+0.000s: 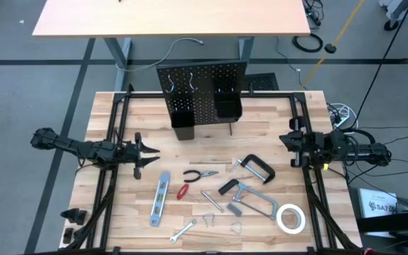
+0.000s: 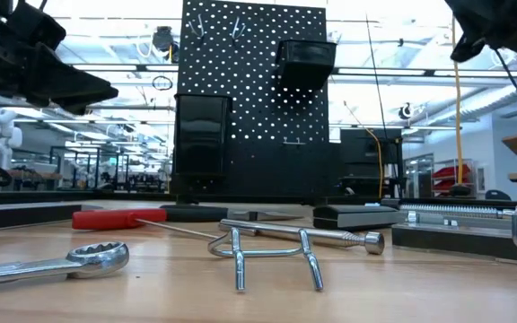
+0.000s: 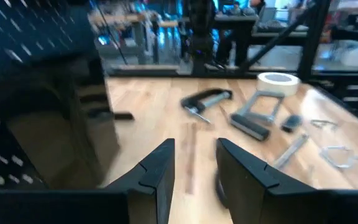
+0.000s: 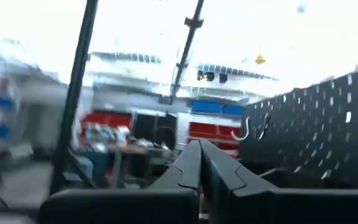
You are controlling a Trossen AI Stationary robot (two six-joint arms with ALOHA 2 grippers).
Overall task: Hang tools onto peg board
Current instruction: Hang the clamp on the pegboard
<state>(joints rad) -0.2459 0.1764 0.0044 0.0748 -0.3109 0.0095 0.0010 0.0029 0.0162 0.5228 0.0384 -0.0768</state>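
Wrench [image 2: 52,262] lies crosswise | left gripper [image 1: 149,151] parted (empty) | right gripper [image 1: 283,139] closed, empty

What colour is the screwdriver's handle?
Red; the screwdriver shows best in the high view, beside the level.

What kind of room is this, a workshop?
Probably a robotics lab or workshop: a wooden table strewn with hand tools, a black peg board, and shelves and equipment in a big open hall behind.

Stood upright at table's far edge: black peg board [image 1: 202,88], two bins on front. Lay scattered before it, unhung: level [image 1: 160,199], pliers [image 1: 199,174], screwdriver [image 1: 183,191], C-clamp [image 1: 254,168], hacksaw, wrench [image 1: 183,231], tape roll [image 1: 290,218].
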